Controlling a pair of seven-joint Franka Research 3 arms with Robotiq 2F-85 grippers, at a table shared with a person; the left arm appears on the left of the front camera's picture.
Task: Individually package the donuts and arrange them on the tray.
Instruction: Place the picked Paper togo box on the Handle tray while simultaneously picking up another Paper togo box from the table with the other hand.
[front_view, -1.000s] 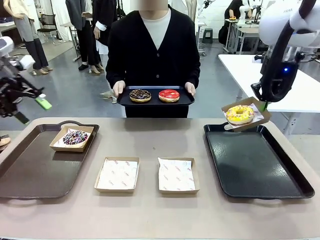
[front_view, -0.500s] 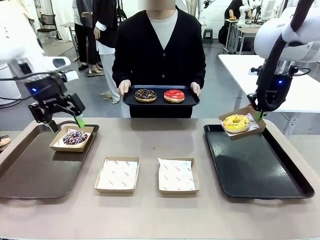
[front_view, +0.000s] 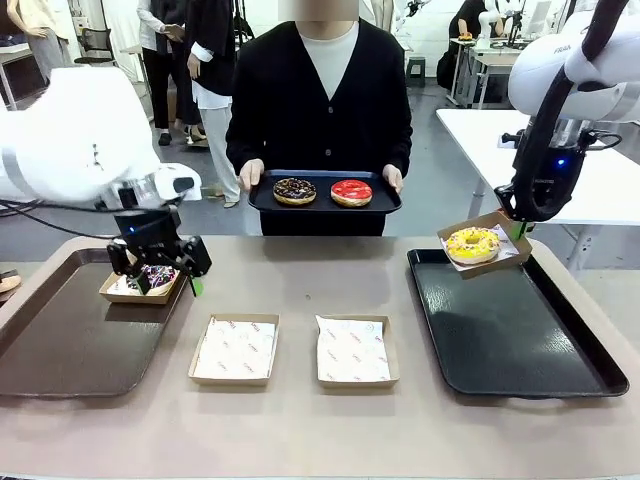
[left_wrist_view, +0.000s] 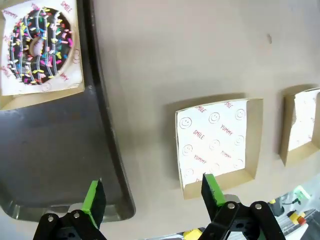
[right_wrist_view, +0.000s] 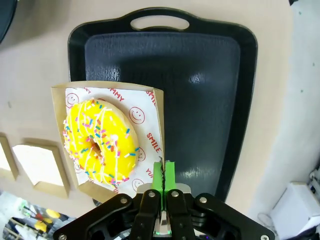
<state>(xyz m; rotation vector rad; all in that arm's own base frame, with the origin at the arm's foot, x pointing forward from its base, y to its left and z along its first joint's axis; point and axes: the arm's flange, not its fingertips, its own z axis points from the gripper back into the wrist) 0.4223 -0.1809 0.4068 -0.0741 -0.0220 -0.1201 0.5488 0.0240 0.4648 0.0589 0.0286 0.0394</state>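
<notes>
Over the right tray's (front_view: 520, 340) far corner, I am holding my right pincer (right_wrist_view: 164, 170) clamped on a box's (right_wrist_view: 155, 115) edge, yellow donut (front_view: 472, 242) inside (slightly tilted). My left pincer (front_view: 163, 285) is hanging wide by the boxed sprinkled donut (left_wrist_view: 41, 42) on the left tray (front_view: 70, 340).

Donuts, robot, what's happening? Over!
Left gripper open, by the boxed sprinkled donut. Right gripper shut on box rim, yellow donut inside, over black tray. Nothing blocks the drop.

front: across table (front_view: 300, 440) at person (front_view: 318, 100) | wrists: down, near | shared: brown tray (front_view: 70, 340), black tray (front_view: 510, 330)
</notes>
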